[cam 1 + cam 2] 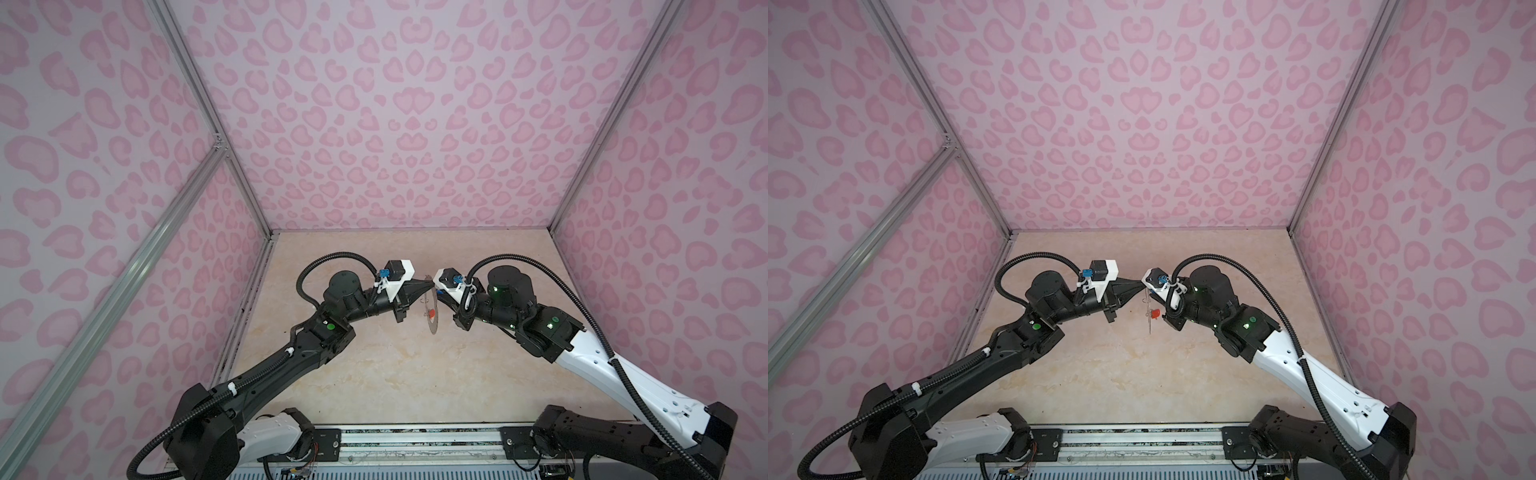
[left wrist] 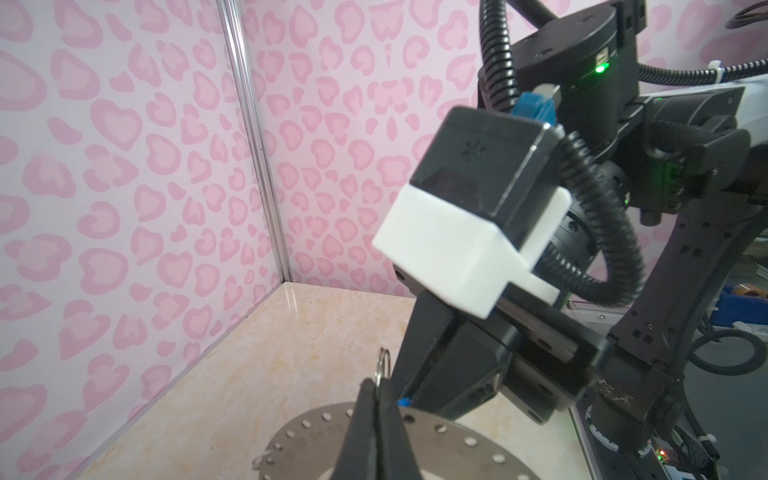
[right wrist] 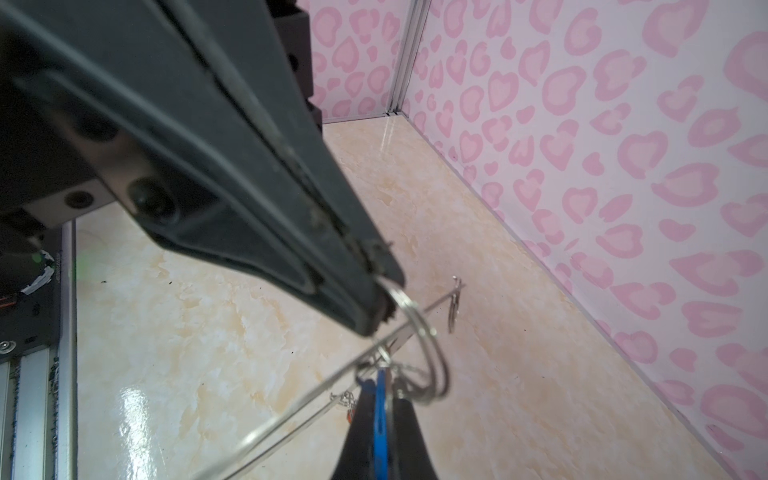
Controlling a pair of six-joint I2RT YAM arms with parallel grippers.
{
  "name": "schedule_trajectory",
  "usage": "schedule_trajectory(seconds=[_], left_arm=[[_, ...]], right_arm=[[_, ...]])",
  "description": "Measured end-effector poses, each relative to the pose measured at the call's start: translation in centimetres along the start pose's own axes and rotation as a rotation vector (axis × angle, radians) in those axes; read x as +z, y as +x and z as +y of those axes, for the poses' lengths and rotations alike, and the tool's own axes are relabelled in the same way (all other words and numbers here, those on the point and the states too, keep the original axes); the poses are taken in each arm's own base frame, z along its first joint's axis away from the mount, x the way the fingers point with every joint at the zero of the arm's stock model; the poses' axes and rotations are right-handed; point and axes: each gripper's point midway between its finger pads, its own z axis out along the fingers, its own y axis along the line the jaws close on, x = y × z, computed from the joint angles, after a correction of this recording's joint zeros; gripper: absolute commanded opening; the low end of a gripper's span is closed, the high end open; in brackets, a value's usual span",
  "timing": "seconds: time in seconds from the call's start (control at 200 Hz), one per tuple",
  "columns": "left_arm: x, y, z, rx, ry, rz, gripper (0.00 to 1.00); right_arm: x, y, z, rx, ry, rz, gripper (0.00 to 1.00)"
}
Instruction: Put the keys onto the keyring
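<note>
Your keyring (image 1: 431, 326) hangs edge-on at frame centre, off the counter (image 1: 374, 374), long axis up-down in both top views. Your left tool (image 1: 427, 286) pinches its wire loop (image 3: 405, 305). Your right tool (image 3: 379, 388) pinches the blue-tagged key (image 3: 381, 432), whose blade is hidden.

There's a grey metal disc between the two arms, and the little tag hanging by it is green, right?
Not quite: the tag is red, not green, as both top views show. The rest stands: the grey metal disc is between the two arms.

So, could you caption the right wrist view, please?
Left gripper pinches a keyring loop; right gripper holds the blue key near it.
</note>
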Motion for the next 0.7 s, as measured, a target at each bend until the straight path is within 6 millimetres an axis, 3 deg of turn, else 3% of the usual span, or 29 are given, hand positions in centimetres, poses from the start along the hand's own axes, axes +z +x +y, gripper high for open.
schedule_trajectory(seconds=[0.305,0.7], left_arm=[[0.2,-0.1,-0.5,0.017,0.039,-0.017,0.03],[0.2,0.2,0.1,0.058,0.004,-0.006,0.03]], right_arm=[[-0.6,-1.2,-0.1,-0.01,-0.014,-0.027,0.0],[-1.6,-1.3,-0.3,-0.013,-0.018,-0.007,0.0]])
